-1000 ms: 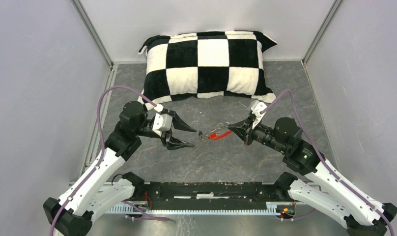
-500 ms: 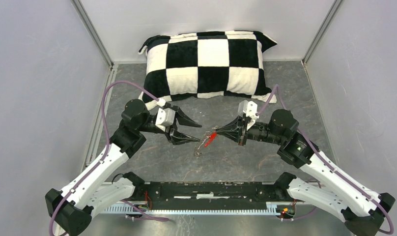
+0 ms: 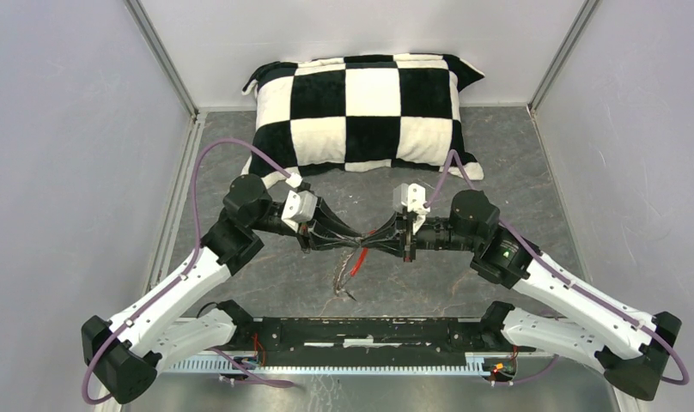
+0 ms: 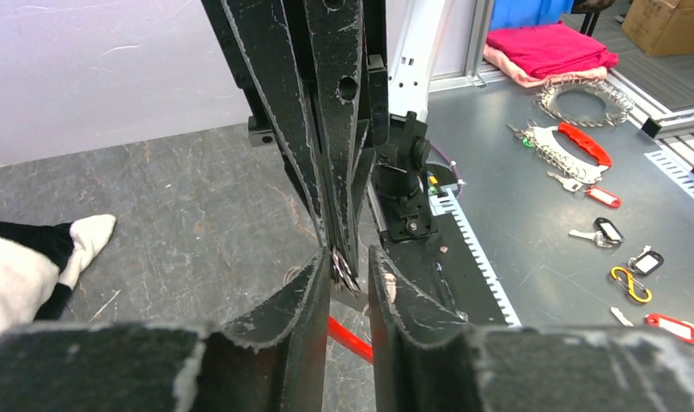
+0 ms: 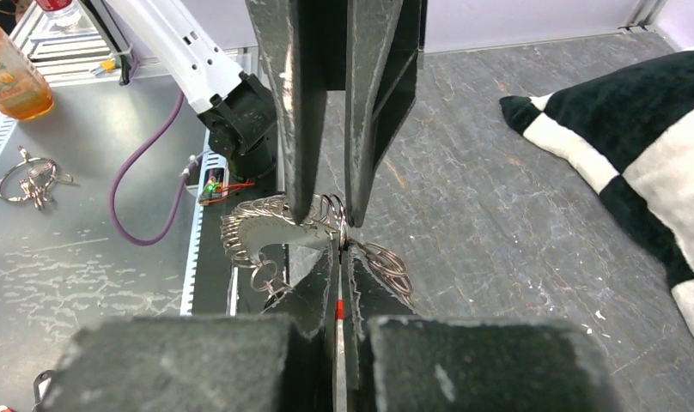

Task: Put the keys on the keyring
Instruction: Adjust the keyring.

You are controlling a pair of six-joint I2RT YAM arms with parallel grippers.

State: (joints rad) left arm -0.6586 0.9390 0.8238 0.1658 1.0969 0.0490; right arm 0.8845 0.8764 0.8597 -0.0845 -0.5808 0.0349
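The keyring (image 3: 350, 268) is hanging in mid-air above the middle of the bench (image 3: 515, 172), drooping from the spot where the two claws are meeting tip to tip. Its loop is drawn out long. In the top view its long axis is running from the claws toward the arms' bases, leaning slightly left, with the free end pointing down at the bench. The red section (image 3: 357, 260) is lying along that axis, just under the pinch.

The right claw (image 5: 339, 262) is clamped together on the wire, red showing between its fingers. The left claw (image 4: 348, 262) is showing a narrow gap with the wire and the right claw's tips inside it. Whether it is gripping yet I cannot tell.

The keys are too small to pick out with any certainty.

The likely trouble is the thin, springy wire. If the left claw bites off-centre or tugs, the wire may be twisting out of the right claw's pinch and dropping to the bench. The tips are also crowding each other and could be knocking together. The pillow (image 3: 369, 103) is lying well behind.
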